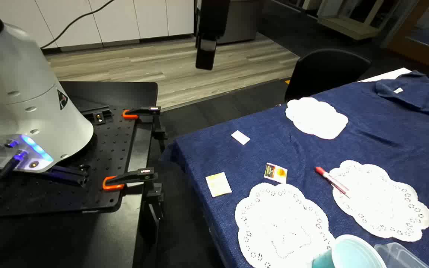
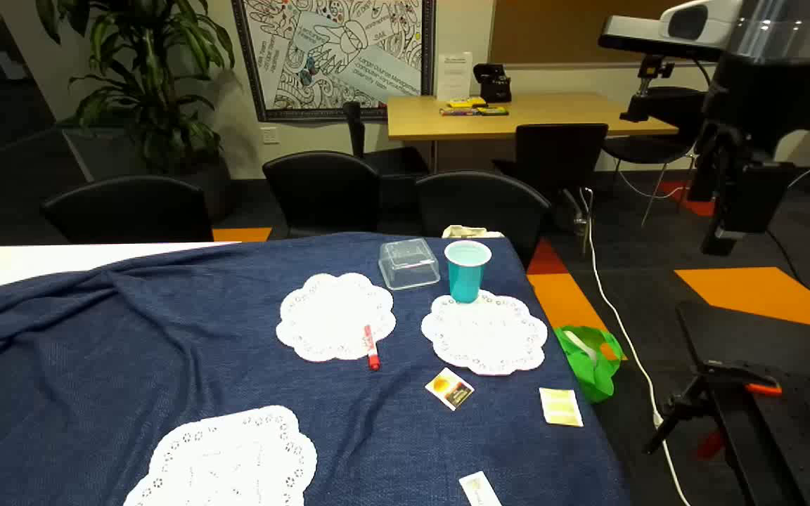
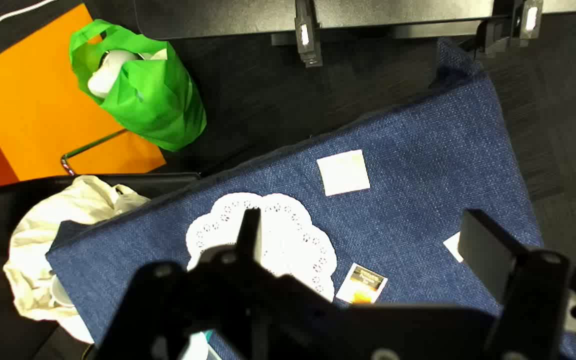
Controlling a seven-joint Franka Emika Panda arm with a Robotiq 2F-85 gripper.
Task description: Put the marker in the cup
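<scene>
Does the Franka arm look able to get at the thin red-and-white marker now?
Probably yes: the marker lies uncovered across the edge of a scalloped white lacy doily, nothing stands over it, and the black jaws are open and empty. They'd need moving above it first.

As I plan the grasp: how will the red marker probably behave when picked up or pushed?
Slim and straight, the marker seems light and stiff. Being pen-shaped, it may roll; the doily under one end might slide.

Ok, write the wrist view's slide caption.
Open gripper facing a blue tablecloth, white doily partly blocked, cup barely showing at bottom.
</scene>
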